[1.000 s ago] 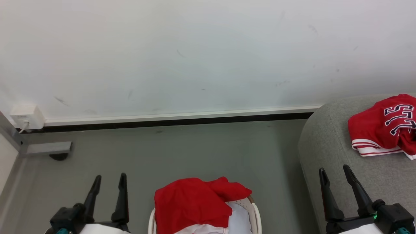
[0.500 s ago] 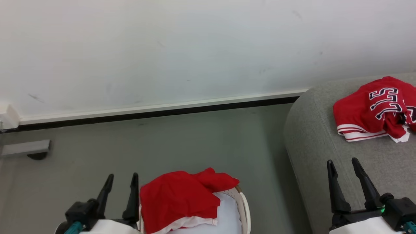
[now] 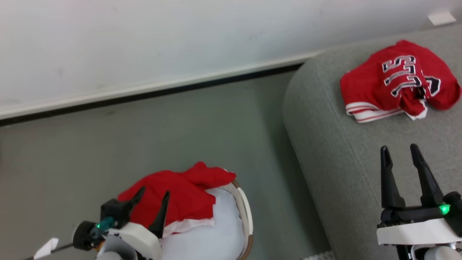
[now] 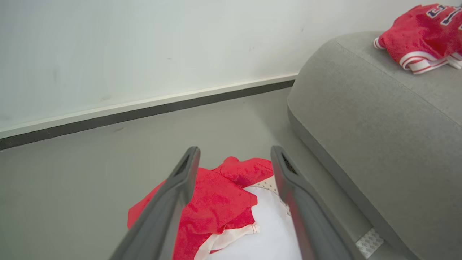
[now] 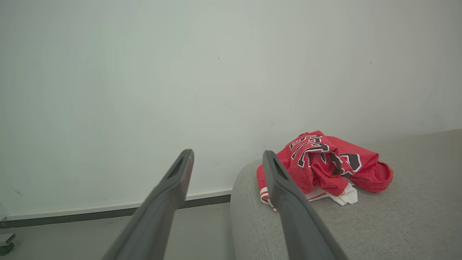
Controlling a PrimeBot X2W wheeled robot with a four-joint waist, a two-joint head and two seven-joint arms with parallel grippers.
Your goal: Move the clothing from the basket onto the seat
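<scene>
A red garment with a white stripe [image 3: 177, 196] [image 4: 213, 202] lies bunched in the cream basket [image 3: 245, 213], draped over its far-left rim, on a pale pad [image 3: 209, 238]. My left gripper [image 3: 153, 193] [image 4: 234, 155] hovers open just above and in front of this garment, touching nothing. The lettered red jersey [image 3: 397, 81] [image 5: 321, 162] [image 4: 422, 32] lies crumpled on the grey seat [image 3: 361, 151]. My right gripper [image 3: 400, 150] [image 5: 227, 155] is open and empty over the seat's near part, short of the jersey.
Grey floor [image 3: 144, 144] runs between the basket and a white wall with a dark skirting strip [image 3: 144, 94]. The seat's rounded edge [image 3: 299, 144] stands close to the basket's right side. A small white block [image 3: 441, 18] sits behind the seat.
The head camera has swung right and down, shifting the whole picture. My left gripper has tilted and come over the red garment in the basket. The right gripper stays open.
</scene>
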